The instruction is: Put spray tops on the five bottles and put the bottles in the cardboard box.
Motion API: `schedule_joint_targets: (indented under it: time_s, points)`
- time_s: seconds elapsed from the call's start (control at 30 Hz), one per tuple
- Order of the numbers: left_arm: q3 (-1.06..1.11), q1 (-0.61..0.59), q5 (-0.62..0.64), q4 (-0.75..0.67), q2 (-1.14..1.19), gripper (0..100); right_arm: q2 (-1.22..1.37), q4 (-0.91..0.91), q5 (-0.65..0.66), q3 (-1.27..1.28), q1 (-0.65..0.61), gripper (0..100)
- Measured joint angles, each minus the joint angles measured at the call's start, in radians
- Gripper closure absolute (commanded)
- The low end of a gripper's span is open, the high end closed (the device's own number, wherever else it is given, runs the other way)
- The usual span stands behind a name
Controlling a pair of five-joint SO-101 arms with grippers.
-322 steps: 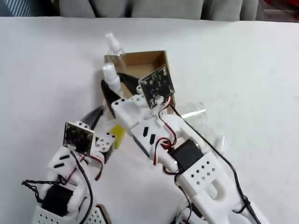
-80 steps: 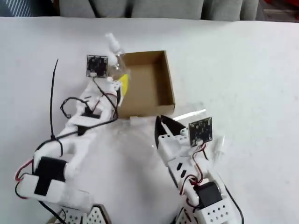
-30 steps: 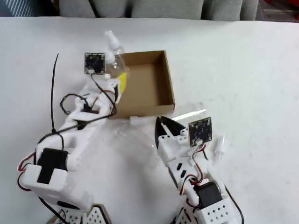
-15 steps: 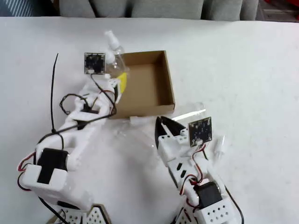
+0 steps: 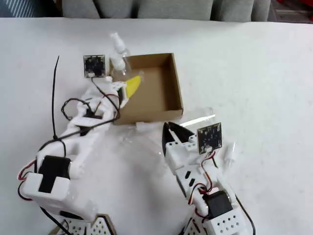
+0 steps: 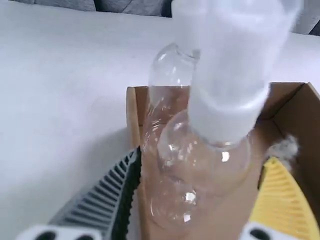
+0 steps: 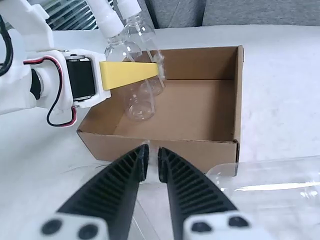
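Note:
The cardboard box (image 5: 156,93) lies open at the table's middle. Two clear bottles with white spray tops stand upright in its far left corner: one (image 5: 117,63) (image 6: 200,165) sits between the spread fingers of my left gripper (image 5: 124,78) (image 6: 202,155), the other (image 5: 117,43) (image 6: 167,70) is just behind it. The yellow finger (image 5: 133,84) (image 7: 130,72) stands off the bottle's side. My right gripper (image 5: 168,128) (image 7: 152,150) hovers just before the box's near wall, its black fingers slightly open with nothing between them.
A clear bottle without a top (image 5: 200,117) (image 7: 270,180) lies on the table beside the right gripper. A loose white spray top (image 5: 230,154) lies to the right of that arm. More clear plastic (image 5: 139,128) lies by the box's near wall.
My left gripper has opened: the yellow finger swung away from the bottle, which now stands free in the box corner. The right arm has kept still.

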Motion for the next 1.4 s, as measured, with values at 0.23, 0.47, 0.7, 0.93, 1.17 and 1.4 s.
schedule_joint_targets:
  time_s: [0.23,0.47,0.7,0.93,1.17,1.4]
  points:
    - [0.009,0.000,0.000,0.000,0.000,65,0.000,0.000,0.000,0.000,0.000,98.3]
    - [0.160,0.000,0.000,0.000,-0.157,65,0.000,0.000,0.023,0.000,0.025,98.3]
    - [0.313,0.021,-0.100,0.084,-0.370,65,0.000,0.026,0.026,0.000,0.020,98.3]
    - [0.433,0.029,-0.114,0.267,-0.626,65,0.000,0.026,0.032,0.000,0.020,98.3]
    - [0.496,0.029,-0.114,0.425,-0.848,78,0.000,0.040,0.032,0.000,0.020,98.3]
    - [0.499,-0.071,-0.114,0.600,-1.003,97,0.000,0.043,0.032,0.000,0.121,98.3]
